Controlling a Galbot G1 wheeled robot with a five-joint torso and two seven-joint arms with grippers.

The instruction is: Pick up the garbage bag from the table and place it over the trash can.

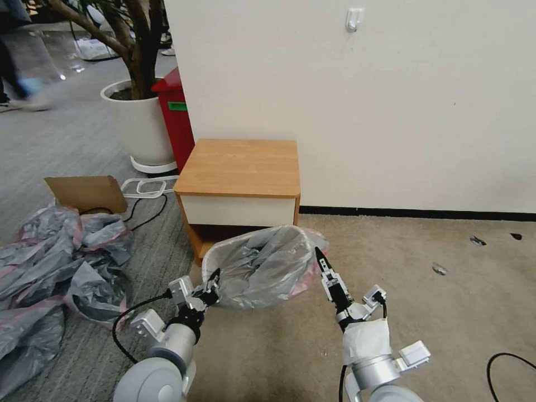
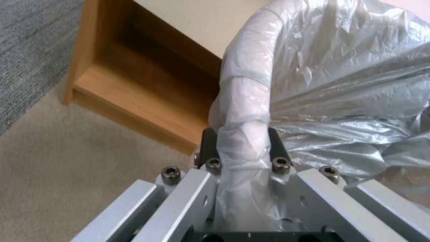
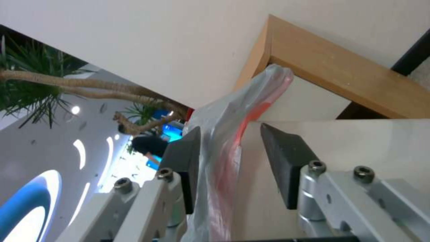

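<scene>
the bag point(image 1: 262, 268) is already draped over the can point(image 2: 244, 101), just in front of the table point(image 1: 240, 167). the left gripper point(image 1: 211, 287) at the can's 9 o'clock is clamped on bag and rim together. the right gripper point(image 1: 322, 267) at 3 o'clock has its jaws apart, with the pink edge hanging loose between them. my worry: that side's only half tucked, so it could slide off, and a tug from the left could tip the can.
</scene>
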